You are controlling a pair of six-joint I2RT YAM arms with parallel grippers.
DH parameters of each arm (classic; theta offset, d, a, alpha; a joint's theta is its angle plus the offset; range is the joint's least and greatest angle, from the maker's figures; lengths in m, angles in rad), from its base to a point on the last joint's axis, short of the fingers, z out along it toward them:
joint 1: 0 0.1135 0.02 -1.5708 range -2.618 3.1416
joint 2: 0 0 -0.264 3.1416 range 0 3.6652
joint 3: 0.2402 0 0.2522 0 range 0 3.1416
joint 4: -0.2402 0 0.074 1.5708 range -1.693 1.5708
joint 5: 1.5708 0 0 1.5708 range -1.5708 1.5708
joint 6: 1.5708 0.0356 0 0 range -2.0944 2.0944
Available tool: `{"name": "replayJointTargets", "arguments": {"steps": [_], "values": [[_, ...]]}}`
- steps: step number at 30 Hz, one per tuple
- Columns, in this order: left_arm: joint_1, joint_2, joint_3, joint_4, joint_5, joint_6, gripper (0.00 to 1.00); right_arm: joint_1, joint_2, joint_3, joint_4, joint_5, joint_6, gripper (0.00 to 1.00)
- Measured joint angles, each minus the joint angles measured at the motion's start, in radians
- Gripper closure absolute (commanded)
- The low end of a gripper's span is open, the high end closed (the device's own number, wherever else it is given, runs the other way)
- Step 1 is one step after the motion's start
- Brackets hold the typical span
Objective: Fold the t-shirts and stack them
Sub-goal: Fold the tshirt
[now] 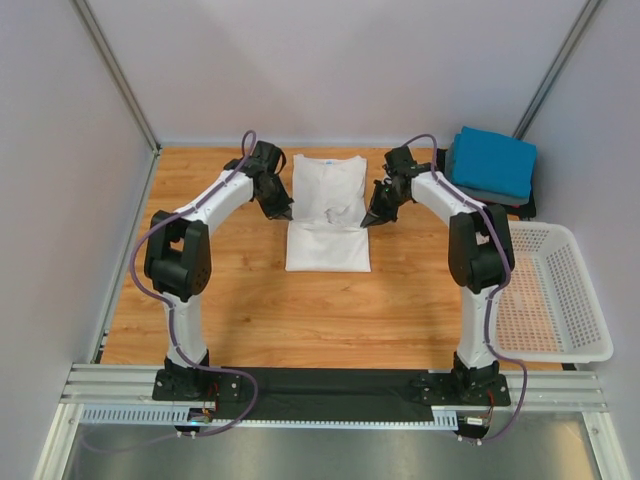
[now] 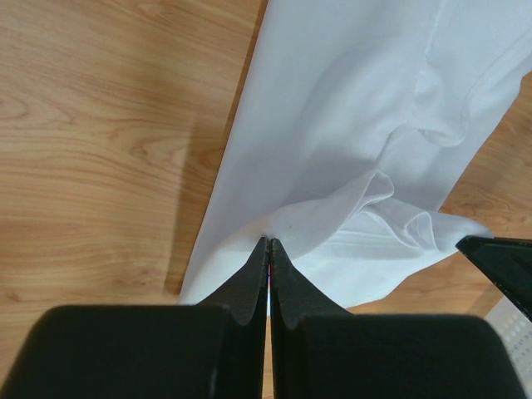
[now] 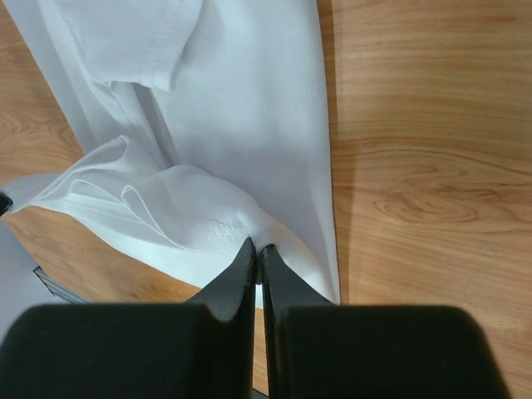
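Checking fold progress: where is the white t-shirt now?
In the top view the white t-shirt lies on the table, centre-far, between the left hand and right hand, each pinching one side of it.

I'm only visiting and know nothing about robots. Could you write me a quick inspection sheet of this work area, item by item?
Surface: wooden table, bare wood showing around the cloth.
Job's things: white t-shirt mid-table, partly folded, a loose fold raised across its middle; folded blue t-shirt on a grey t-shirt at the far right corner.
Clutter: white plastic basket at the right edge, nothing seen inside.
Grippers: left pincer and right pincer both shut, each pinching a side of the white t-shirt.
Cables: purple cable looping along each arm, clear of the cloth.
Surroundings: pale walls, metal frame posts.
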Motion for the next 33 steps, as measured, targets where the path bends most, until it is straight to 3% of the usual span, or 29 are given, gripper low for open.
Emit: {"name": "replayJointTargets", "arguments": {"steps": [7, 13, 14, 15, 18, 21, 28, 33], "values": [[0.013, 0.057, 0.023, 0.004, 0.012, 0.0, 1.0, -0.018, 0.073, 0.044, -0.026, -0.016, -0.01, 1.0], [0.019, 0.084, 0.031, 0.005, 0.019, 0.005, 1.0, -0.029, 0.122, 0.122, -0.042, -0.046, -0.011, 0.92], [0.021, 0.091, 0.039, 0.005, 0.019, 0.008, 0.96, -0.029, 0.131, 0.138, -0.042, -0.055, -0.01, 0.85], [0.024, 0.099, 0.048, 0.005, 0.018, 0.014, 0.79, -0.029, 0.138, 0.155, -0.042, -0.063, -0.007, 0.79], [0.032, 0.12, 0.08, 0.004, 0.019, 0.04, 0.46, -0.031, 0.156, 0.203, -0.04, -0.077, -0.001, 0.64], [0.04, 0.137, 0.134, 0.004, 0.024, 0.055, 0.29, -0.034, 0.158, 0.245, -0.046, -0.076, -0.005, 0.61], [0.065, 0.125, 0.254, 0.032, 0.054, 0.071, 0.09, -0.044, 0.15, 0.301, -0.034, -0.074, 0.016, 0.46], [0.072, -0.013, 0.071, 0.105, 0.106, 0.065, 0.07, -0.041, 0.051, 0.141, 0.023, -0.054, 0.028, 0.38]]}}
